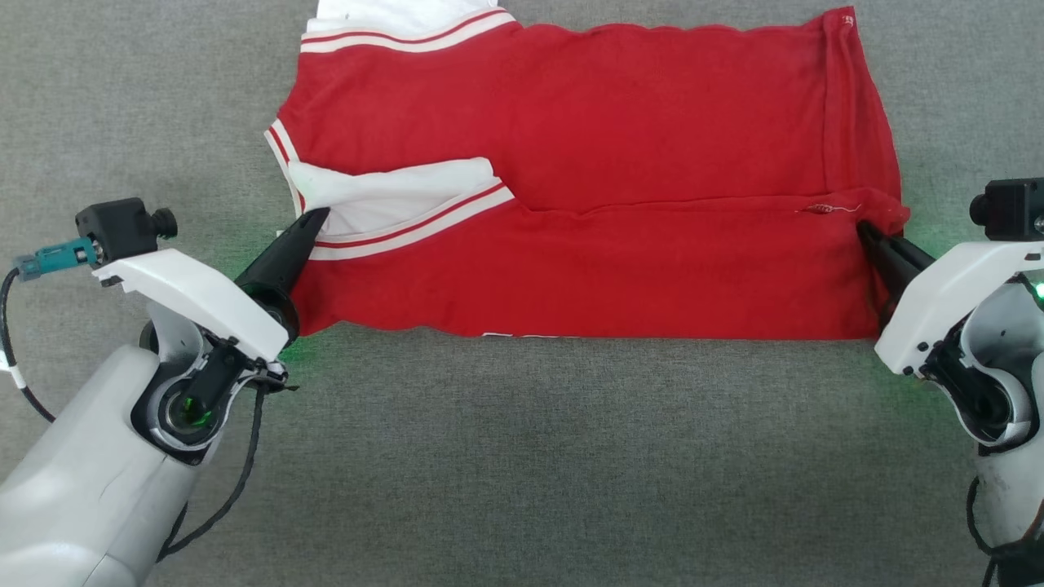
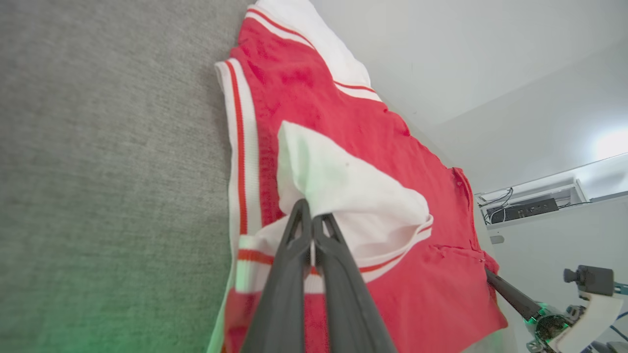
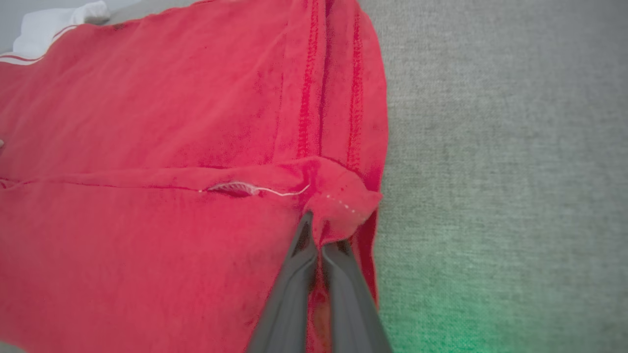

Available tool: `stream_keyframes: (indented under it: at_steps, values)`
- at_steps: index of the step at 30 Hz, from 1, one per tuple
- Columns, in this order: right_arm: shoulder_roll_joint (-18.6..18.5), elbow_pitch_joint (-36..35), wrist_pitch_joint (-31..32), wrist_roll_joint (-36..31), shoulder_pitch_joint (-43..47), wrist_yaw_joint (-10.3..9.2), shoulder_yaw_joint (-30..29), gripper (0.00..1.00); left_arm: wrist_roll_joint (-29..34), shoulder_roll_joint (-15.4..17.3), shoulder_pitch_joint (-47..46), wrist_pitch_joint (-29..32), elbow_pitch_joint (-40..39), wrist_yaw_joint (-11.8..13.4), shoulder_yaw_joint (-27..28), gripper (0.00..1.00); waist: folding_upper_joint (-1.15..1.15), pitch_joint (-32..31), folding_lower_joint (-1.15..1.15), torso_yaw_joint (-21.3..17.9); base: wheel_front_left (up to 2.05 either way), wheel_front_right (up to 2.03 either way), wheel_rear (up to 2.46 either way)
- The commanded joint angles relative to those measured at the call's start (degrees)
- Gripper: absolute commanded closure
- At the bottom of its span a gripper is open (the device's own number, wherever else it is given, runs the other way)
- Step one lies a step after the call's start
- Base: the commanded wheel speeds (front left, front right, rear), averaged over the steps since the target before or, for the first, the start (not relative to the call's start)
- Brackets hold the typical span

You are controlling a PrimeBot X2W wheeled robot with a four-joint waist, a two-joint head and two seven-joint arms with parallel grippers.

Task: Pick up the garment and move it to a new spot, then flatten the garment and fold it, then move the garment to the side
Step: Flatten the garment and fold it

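The left gripper (image 1: pixel 314 218) sits at the left end of the garment (image 1: pixel 620 139). Its two dark fingers are pressed together and clamped on the white sleeve (image 1: pixel 391 196), just beside the red-and-white striped trim (image 1: pixel 408 231). In the left wrist view the sleeve cloth rises to a peak above the fingertips.

The garment lies on the grey fabric-covered table (image 1: pixel 522 456), toward the far side, with its length running left to right. The sleeves and striped trim are at the left end and the stitched hem is at the right end. The near part of the red body is folded over onto the far part, so the fold forms a straight near edge. The doubled-over edge runs across the middle of the garment. A thin strip of white print shows at the near edge.

The right gripper (image 1: pixel 866 232) sits at the right end. Its fingers are closed together on the bunched red hem corner (image 3: pixel 343 206). A loose white thread (image 3: pixel 260 189) lies just beside the hem corner.
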Motion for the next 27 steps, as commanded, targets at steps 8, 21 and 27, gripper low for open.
stream_keyframes:
  at_steps: [8, 21, 27]
  values:
    - [-2.1, 0.0, -5.4, -0.9, 0.3, -0.03, 2.8, 0.0, 7.5, 5.5, -3.4, -3.2, -2.6, 0.1, -5.6, 0.0, 0.0, -3.5, 0.0, 0.9, 0.0, 0.0, 0.0]
    - [-0.2, -9.6, -11.6, -6.5, 5.5, -0.03, 0.0, 0.0, 14.1, 18.4, -6.5, 17.5, -10.1, 3.1, -15.2, 0.0, 0.0, -6.9, 0.0, -1.0, 0.0, 0.0, 0.0]
    - [1.6, -11.0, -11.2, -7.0, 6.0, -0.03, 0.0, 0.0, 9.4, 19.1, -5.2, 27.0, -9.7, 7.4, -16.9, 0.0, 0.0, -4.9, 0.0, -3.8, 0.0, 0.0, 0.0]
